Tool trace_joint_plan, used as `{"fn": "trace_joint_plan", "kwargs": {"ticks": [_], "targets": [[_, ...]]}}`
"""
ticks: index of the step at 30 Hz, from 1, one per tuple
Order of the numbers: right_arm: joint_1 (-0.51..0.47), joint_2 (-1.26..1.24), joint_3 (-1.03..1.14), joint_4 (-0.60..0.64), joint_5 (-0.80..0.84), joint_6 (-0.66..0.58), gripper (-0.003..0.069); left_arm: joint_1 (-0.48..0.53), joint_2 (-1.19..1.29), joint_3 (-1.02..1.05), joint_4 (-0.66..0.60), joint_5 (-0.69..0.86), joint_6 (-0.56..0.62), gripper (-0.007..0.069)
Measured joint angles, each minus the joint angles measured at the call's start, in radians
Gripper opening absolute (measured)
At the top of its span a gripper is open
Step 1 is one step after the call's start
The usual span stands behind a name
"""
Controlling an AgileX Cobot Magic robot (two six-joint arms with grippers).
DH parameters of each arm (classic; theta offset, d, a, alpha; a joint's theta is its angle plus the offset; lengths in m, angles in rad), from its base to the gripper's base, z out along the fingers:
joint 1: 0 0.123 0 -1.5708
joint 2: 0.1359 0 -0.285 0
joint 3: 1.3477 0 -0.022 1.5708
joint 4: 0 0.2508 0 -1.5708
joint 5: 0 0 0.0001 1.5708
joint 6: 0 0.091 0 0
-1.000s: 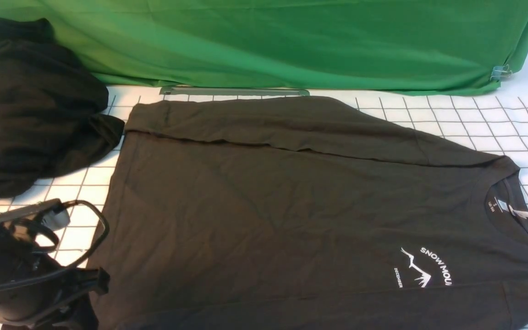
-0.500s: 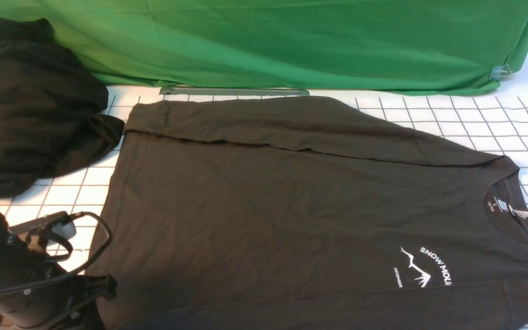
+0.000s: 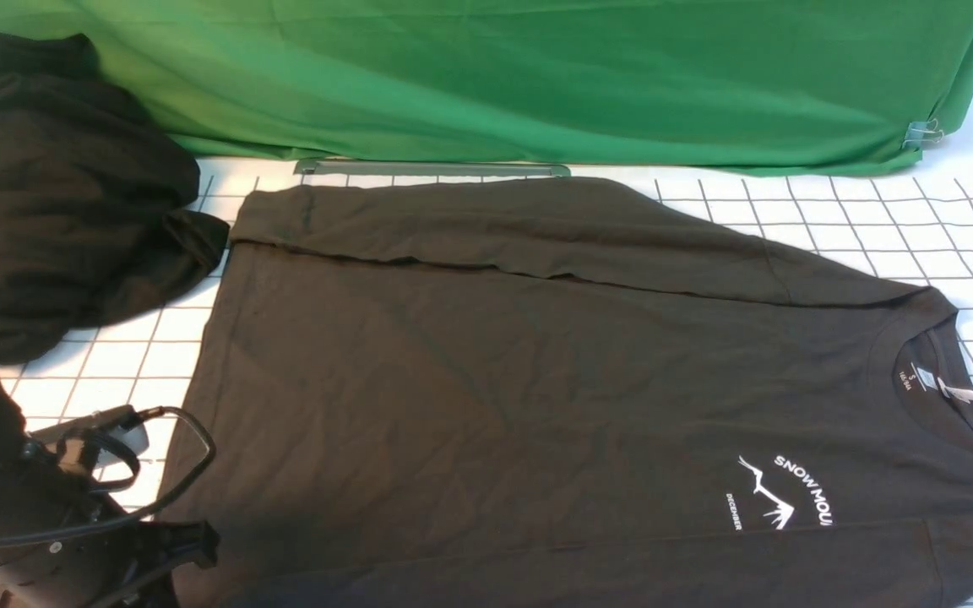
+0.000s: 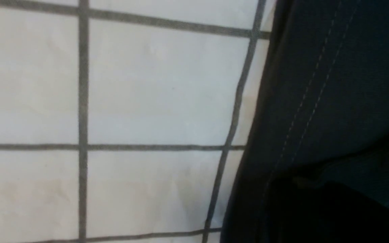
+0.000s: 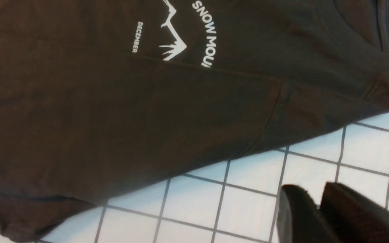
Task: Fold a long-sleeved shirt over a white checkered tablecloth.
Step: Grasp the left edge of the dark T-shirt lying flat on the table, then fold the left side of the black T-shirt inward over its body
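The long-sleeved shirt [image 3: 537, 380] lies flat on the white checkered tablecloth [image 3: 917, 219], neck to the right, its far sleeve folded along the top edge and its white print near the front right. My left gripper [image 3: 187, 545] is low at the shirt's near left hem corner. In the left wrist view the stitched hem [image 4: 316, 84] lies beside bare tablecloth [image 4: 147, 84], and a dark finger [image 4: 316, 216] rests over the cloth with the jaws lost in shadow. My right gripper [image 5: 312, 194] hovers over tablecloth [image 5: 248, 202] just off the shirt [image 5: 147, 118], tips slightly apart, holding nothing. It is outside the front view.
A black heap of cloth [image 3: 47, 186] sits at the far left, touching the shirt's corner. A green cloth [image 3: 537, 76] hangs across the back, with a grey strip [image 3: 432, 168] at its foot and a binder clip [image 3: 923, 133] at its right end.
My left arm has sunk slightly at the shirt's hem corner. The shirt itself has not moved.
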Motion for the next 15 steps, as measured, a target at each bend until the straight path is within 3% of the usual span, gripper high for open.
{"fn": "trace_joint_plan", "kwargs": {"ticks": [4,9,15], "targets": [[0.0,0.0,0.0,0.0,0.0,0.0,0.0118,0.0,-0.007,0.0,-0.002,0.001,0.008,0.0017],[0.0,0.0,0.0,0.0,0.0,0.0,0.0124,0.0,-0.078,-0.036,-0.003,0.059,0.009,0.0015],[0.0,0.0,0.0,0.0,0.0,0.0,0.0132,0.0,-0.201,-0.296,0.014,0.226,-0.052,0.0015]]}}
